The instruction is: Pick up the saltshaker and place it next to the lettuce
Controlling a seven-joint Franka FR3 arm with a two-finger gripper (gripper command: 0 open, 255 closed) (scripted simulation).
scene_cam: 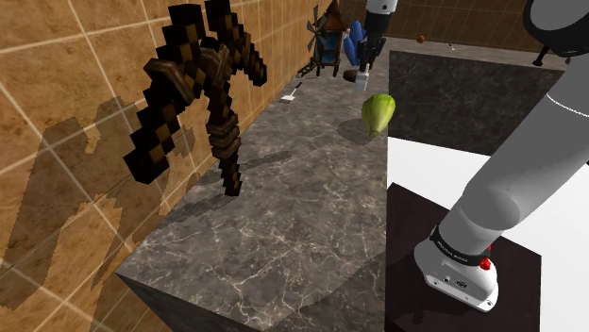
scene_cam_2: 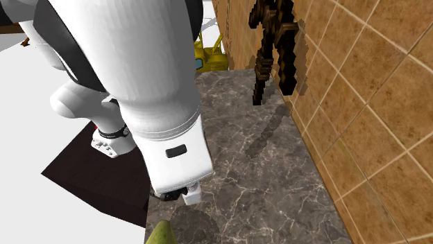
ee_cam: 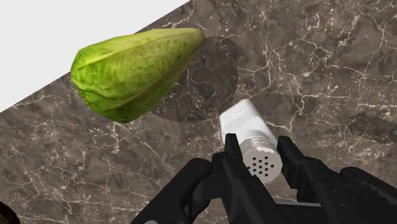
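I see my arm [scene_cam: 524, 179] stretched far out, the gripper [ee_cam: 259, 153] clamped on the saltshaker [ee_cam: 243, 119], fingers either side.

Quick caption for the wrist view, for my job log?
Black hand clasping the white saltshaker over the marbled counter, green lettuce close by.

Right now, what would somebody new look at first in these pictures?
Probably the huge blocky pickaxe, dark brown, standing against the tiled wall beside the marble counter. Next comes the bright green lettuce lying at the counter's edge. Right beside it is the white saltshaker, clasped in the black gripper.
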